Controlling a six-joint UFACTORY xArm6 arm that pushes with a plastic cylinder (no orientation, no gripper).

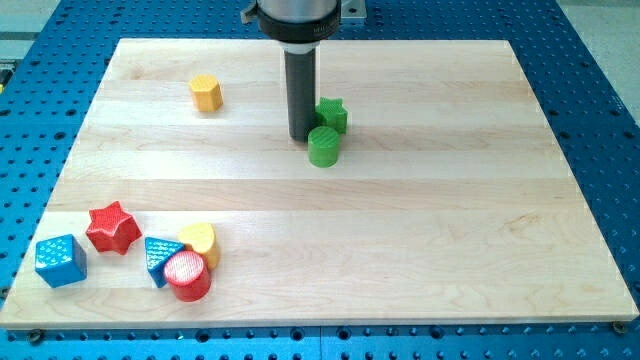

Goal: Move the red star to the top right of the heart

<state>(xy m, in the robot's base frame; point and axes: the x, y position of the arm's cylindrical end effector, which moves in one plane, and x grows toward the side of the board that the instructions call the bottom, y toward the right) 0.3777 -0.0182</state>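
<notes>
The red star (112, 227) lies near the view's bottom left of the wooden board (420, 230). The yellow heart (199, 242) sits to its right, touching a blue triangle (158, 258) and a red cylinder (187, 276). My tip (300, 136) is far off, near the view's top centre, just left of the green cylinder (323, 146) and the green star (332, 115).
A blue cube (60, 260) sits at the board's bottom left edge, left of the red star. A yellow hexagon (206, 92) lies at the upper left. The board rests on a blue perforated table (600, 120).
</notes>
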